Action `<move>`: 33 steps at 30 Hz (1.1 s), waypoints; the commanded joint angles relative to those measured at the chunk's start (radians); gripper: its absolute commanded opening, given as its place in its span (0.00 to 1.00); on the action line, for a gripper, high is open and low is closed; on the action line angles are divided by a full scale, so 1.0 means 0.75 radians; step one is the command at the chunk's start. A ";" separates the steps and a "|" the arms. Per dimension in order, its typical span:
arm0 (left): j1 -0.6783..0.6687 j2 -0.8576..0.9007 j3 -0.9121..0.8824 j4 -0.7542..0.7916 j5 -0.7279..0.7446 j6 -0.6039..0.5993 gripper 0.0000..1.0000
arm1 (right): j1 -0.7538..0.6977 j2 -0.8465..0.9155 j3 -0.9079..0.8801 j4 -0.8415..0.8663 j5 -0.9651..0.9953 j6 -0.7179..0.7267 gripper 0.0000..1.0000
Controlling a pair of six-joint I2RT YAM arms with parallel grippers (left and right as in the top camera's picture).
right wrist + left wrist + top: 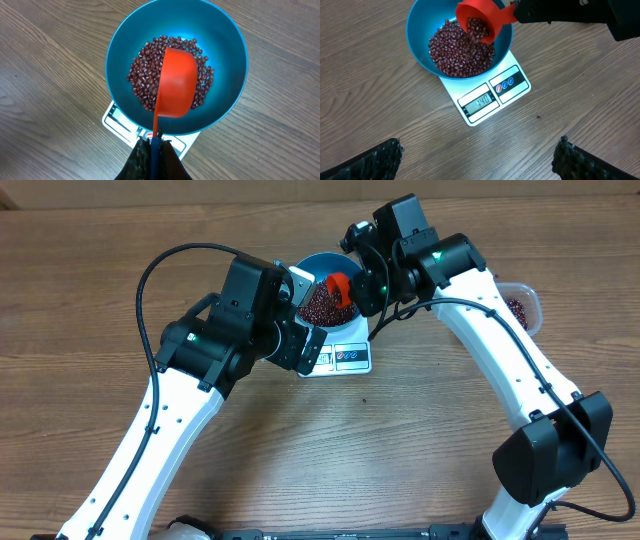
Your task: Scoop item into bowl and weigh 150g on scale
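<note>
Beans point(460, 55) run loose and light, spill easily, so I take them by the red scoop point(175, 82), handle pinched in my right gripper point(154, 145); left gripper point(477, 165) gapes wide, empty.

Beans point(460, 52): small, dark red-maroon, heaped loose in the bottom of the bowl point(420, 25), with a few more in the red scoop point(477, 22) tipped over its 3 o'clock side and another lot in the clear tub point(522, 308), well off at 3 o'clock in the overhead view. Bowl: round, deep, bright blue, upright, covering most of the scale point(492, 97). Scale: flat, white, rectangular; only its display edge shows, at 5 o'clock from the bowl, reading what looks like 140.
</note>
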 commanded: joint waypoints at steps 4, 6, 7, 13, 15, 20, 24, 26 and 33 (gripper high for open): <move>0.005 0.006 0.011 0.002 0.019 0.025 1.00 | 0.005 -0.052 0.040 0.062 0.014 0.156 0.04; 0.005 0.006 0.011 0.002 0.019 0.025 1.00 | 0.008 -0.052 0.040 0.056 -0.047 0.082 0.04; 0.005 0.006 0.011 0.002 0.018 0.025 1.00 | 0.011 -0.052 0.040 0.048 -0.072 0.038 0.04; 0.005 0.006 0.011 0.002 0.019 0.025 1.00 | 0.011 -0.052 0.040 0.037 -0.061 0.010 0.04; 0.005 0.006 0.011 0.002 0.019 0.025 1.00 | 0.011 -0.052 0.040 0.037 -0.061 0.010 0.04; 0.005 0.006 0.011 0.002 0.018 0.025 1.00 | 0.011 -0.052 0.040 0.037 -0.061 0.015 0.04; 0.005 0.006 0.011 0.002 0.019 0.025 1.00 | 0.011 -0.052 0.040 0.042 -0.040 0.033 0.04; 0.005 0.006 0.011 0.002 0.018 0.025 1.00 | 0.011 -0.052 0.040 0.062 0.054 0.166 0.04; 0.005 0.006 0.011 0.002 0.019 0.025 1.00 | 0.027 -0.052 0.040 0.009 -0.015 -0.048 0.04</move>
